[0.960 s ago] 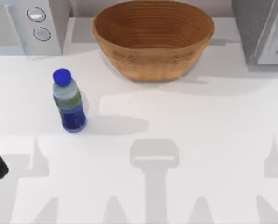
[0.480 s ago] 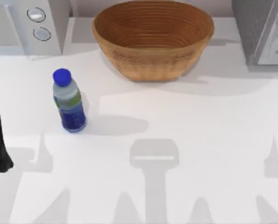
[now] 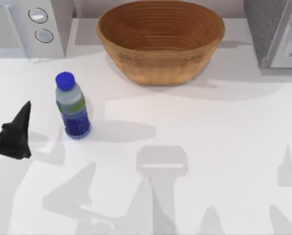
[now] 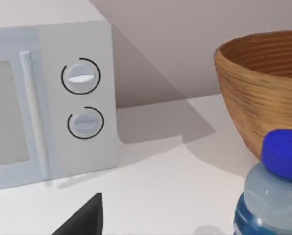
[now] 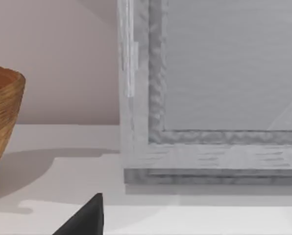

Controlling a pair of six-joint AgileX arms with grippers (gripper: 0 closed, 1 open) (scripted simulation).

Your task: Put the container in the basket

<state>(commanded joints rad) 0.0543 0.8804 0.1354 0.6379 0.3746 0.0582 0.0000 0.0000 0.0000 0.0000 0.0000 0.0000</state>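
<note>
Bottle [image 3: 72, 106] stands upright on the counter [image 3: 195, 147], toward the left edge, cap up. Basket [image 3: 160, 39] sits at the middle of the far edge, well apart from the bottle, upright. White appliance [image 3: 28, 27] with two round knobs occupies the far left corner; a grey cabinet [image 3: 276, 32] occupies the far right corner.

Left gripper [image 3: 16, 132] is near the left edge, just beside the bottle on its left, not touching it. One dark fingertip shows; whether the fingers are wide or narrow, I cannot tell.

Left wrist view: bottle cap [image 4: 283, 152] in front of the basket wall [image 4: 263, 88], appliance [image 4: 48, 103] alongside.

Right wrist view: right gripper's fingertip [image 5: 85, 220] above the counter, facing the cabinet [image 5: 209, 98]; finger spread, cannot tell.
</note>
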